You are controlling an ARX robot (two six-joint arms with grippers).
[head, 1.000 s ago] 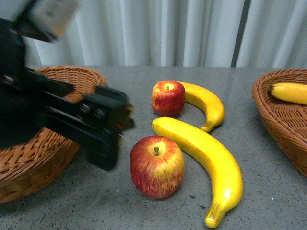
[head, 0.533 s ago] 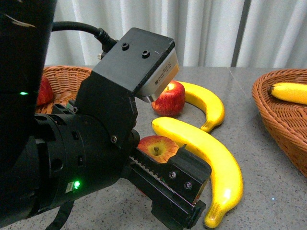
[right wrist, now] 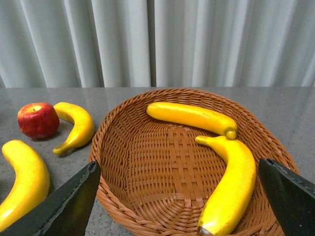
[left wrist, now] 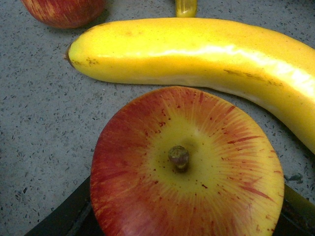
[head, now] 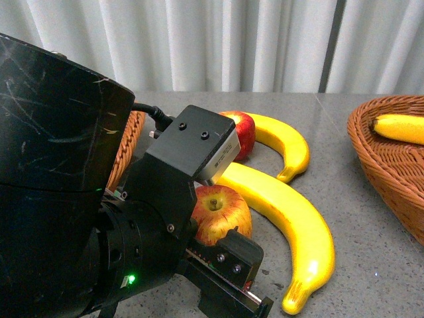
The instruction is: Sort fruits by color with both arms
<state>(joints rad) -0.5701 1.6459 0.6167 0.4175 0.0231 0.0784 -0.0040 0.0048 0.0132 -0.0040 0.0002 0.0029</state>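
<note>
A red apple streaked with yellow [head: 222,212] stands on the grey table, touching the larger banana [head: 291,225]. My left gripper [head: 218,255] is open and low over this apple. In the left wrist view the apple [left wrist: 187,167] fills the space between the black fingers [left wrist: 69,216], with the larger banana [left wrist: 197,54] just beyond it. A second apple [head: 242,129] and a smaller banana [head: 285,142] lie further back. My right gripper [right wrist: 179,206] is open and empty above the right basket [right wrist: 162,167], which holds two bananas [right wrist: 189,117] [right wrist: 231,182].
The right wicker basket [head: 391,165] sits at the table's right edge with a banana [head: 401,127] showing in it. A sliver of the left wicker basket [head: 126,146] shows behind my left arm, which blocks the left half of the front view. A white curtain hangs behind.
My left arm has swung from beside the left basket to the right and forward, onto the near apple, and its jaws now straddle it. The fruits have not moved.
</note>
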